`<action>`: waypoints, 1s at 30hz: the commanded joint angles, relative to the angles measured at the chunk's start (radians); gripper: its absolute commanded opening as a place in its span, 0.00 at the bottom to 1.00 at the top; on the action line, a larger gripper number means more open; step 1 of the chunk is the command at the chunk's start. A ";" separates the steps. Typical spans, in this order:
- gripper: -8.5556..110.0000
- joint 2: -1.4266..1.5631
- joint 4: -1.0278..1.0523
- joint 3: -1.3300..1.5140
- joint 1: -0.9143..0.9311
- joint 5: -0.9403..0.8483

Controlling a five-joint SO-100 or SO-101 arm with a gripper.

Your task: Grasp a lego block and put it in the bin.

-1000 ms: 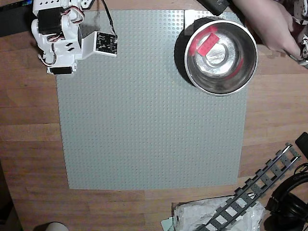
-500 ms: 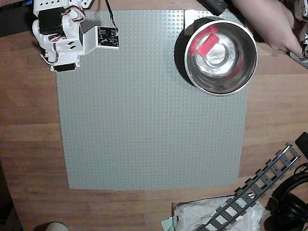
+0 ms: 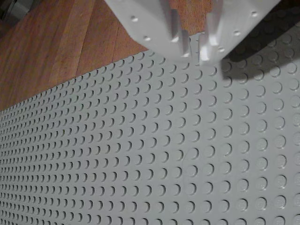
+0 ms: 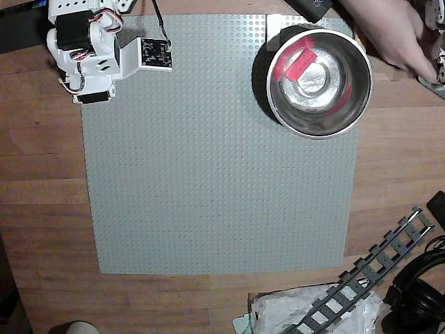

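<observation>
In the wrist view the two white fingers of the gripper come in from the top edge with their tips drawn close, only a thin slit between them and nothing pinched there. The tips hang over the studded grey baseplate, right at its edge, where the brown wooden table shows beyond.

In the overhead view the white arm sits folded at the upper left corner of the baseplate, its small black circuit board lying over the plate's top edge; the fingertips themselves cannot be made out from above.

The lego block lies inside the bin, a shiny steel bowl on the baseplate's upper right corner; the red brick rests against the upper left part of the bowl's inside, with red reflections on the walls.

A person's hand reaches in at the top right, just beside the bowl. A dark ladder-like track piece lies over crinkled plastic at the bottom right.
</observation>
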 commanded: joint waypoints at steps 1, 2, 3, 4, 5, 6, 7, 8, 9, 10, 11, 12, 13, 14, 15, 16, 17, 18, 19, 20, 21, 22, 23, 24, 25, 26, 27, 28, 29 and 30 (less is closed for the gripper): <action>0.07 0.018 0.009 -0.012 0.011 -0.009; 0.07 0.018 0.009 -0.012 0.011 -0.009; 0.07 0.018 0.009 -0.012 0.011 -0.009; 0.07 0.018 0.009 -0.012 0.011 -0.009; 0.07 0.018 0.009 -0.012 0.011 -0.009; 0.07 0.018 0.009 -0.012 0.011 -0.009; 0.07 0.018 0.009 -0.012 0.011 -0.009; 0.07 0.018 0.009 -0.012 0.011 -0.009; 0.07 0.018 0.009 -0.012 0.011 -0.009; 0.07 0.018 0.009 -0.012 0.011 -0.009; 0.07 0.018 0.009 -0.012 0.011 -0.009; 0.07 0.018 0.009 -0.012 0.011 -0.009; 0.07 0.018 0.009 -0.012 0.011 -0.009; 0.07 0.018 0.009 -0.012 0.011 -0.009; 0.07 0.018 0.009 -0.012 0.009 -0.009; 0.07 0.018 0.009 -0.012 0.002 -0.009; 0.07 0.018 0.009 -0.012 -0.002 -0.009; 0.07 0.018 0.009 -0.012 -0.003 -0.009; 0.07 0.018 0.009 -0.012 -0.005 -0.009; 0.07 0.018 0.009 -0.012 -0.005 -0.009; 0.07 0.018 0.009 -0.012 -0.005 -0.008; 0.07 0.018 0.009 -0.012 -0.005 -0.008; 0.07 0.018 0.009 -0.012 -0.005 -0.006; 0.07 0.018 0.009 -0.012 -0.005 -0.006; 0.07 0.018 0.009 -0.012 -0.005 -0.008; 0.07 0.018 0.009 -0.012 -0.005 -0.008; 0.07 0.018 0.009 -0.012 -0.005 -0.008; 0.07 0.018 0.009 -0.012 -0.005 -0.008; 0.07 0.018 0.009 -0.012 -0.005 -0.008; 0.07 0.018 0.009 -0.012 -0.005 -0.008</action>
